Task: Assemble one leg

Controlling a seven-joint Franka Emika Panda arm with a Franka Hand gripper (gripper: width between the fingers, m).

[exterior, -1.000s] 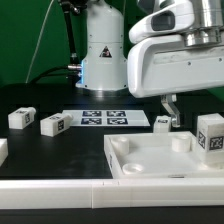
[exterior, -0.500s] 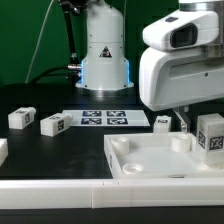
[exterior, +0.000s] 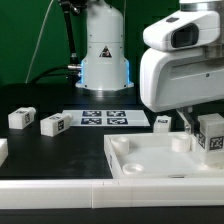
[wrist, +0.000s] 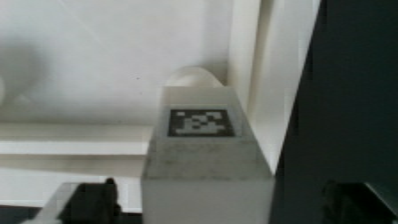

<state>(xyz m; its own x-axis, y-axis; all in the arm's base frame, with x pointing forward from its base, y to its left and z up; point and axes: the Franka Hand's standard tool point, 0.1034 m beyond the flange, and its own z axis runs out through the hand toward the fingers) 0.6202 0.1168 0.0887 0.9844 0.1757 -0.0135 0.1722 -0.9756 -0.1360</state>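
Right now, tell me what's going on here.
The Panda arm's gripper hangs over one white leg by the edge of the tray-like piece. It does not grip the leg yet. Three other legs lie loose on the table.

Leg A [exterior: 211,135] [wrist: 201,135]: small chunky white block, upright, with a black-and-white square tag on the camera-facing side. It stands by the tray-like piece at the exterior view's right.

Leg B [exterior: 163,122]: same type, behind the tray-like piece, partly hidden.

Leg C [exterior: 21,117] and leg D [exterior: 54,124]: near each other but not touching, by the edge at the exterior view's left, tags showing.
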